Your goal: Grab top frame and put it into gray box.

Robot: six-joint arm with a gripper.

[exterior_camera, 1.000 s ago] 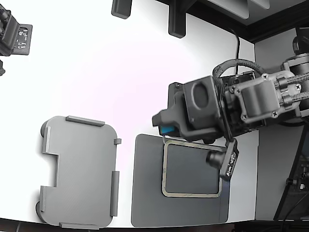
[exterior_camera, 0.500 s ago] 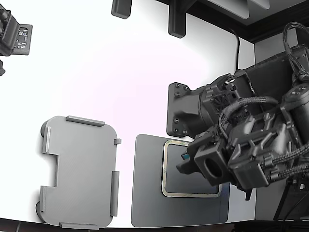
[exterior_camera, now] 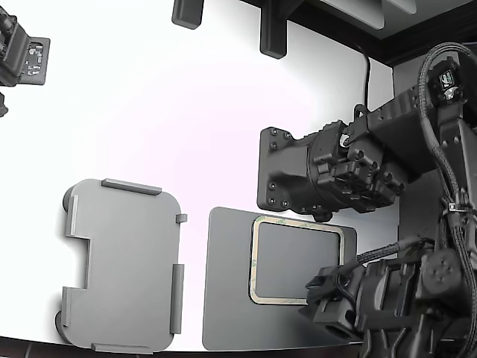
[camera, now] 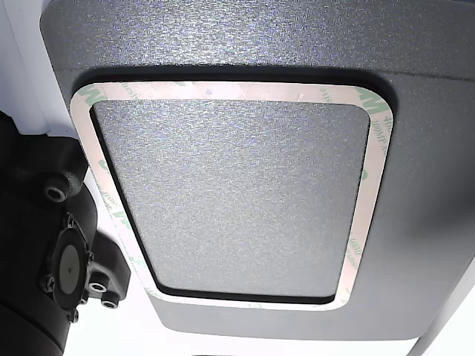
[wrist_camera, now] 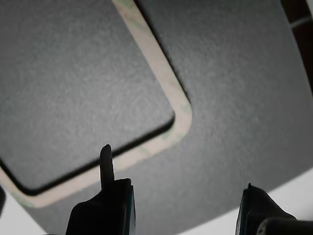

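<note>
The top frame (exterior_camera: 254, 261) is a thin tan rounded rectangle with greenish marks. It lies flat on a dark gray mat (exterior_camera: 227, 283) and also shows in the other view (camera: 230, 90). The gray box (exterior_camera: 123, 265) stands empty at the exterior view's left, apart from the mat. My gripper (exterior_camera: 322, 297) hovers low over the frame's near right corner in the exterior view. In the wrist view my gripper (wrist_camera: 186, 210) is open and empty, its two dark fingers (wrist_camera: 105, 208) apart just short of the frame's rounded corner (wrist_camera: 181, 117).
My own arm's dark base stands on the table just beyond the mat's far edge. Black fixtures (exterior_camera: 272, 33) stand at the table's far edge, and a device (exterior_camera: 22, 56) at the far left. The table's near edge runs just below the mat and box.
My arm has swung from over the frame's far edge, down across it, to its near right corner in the exterior view. The frame, mat and box have not moved.
</note>
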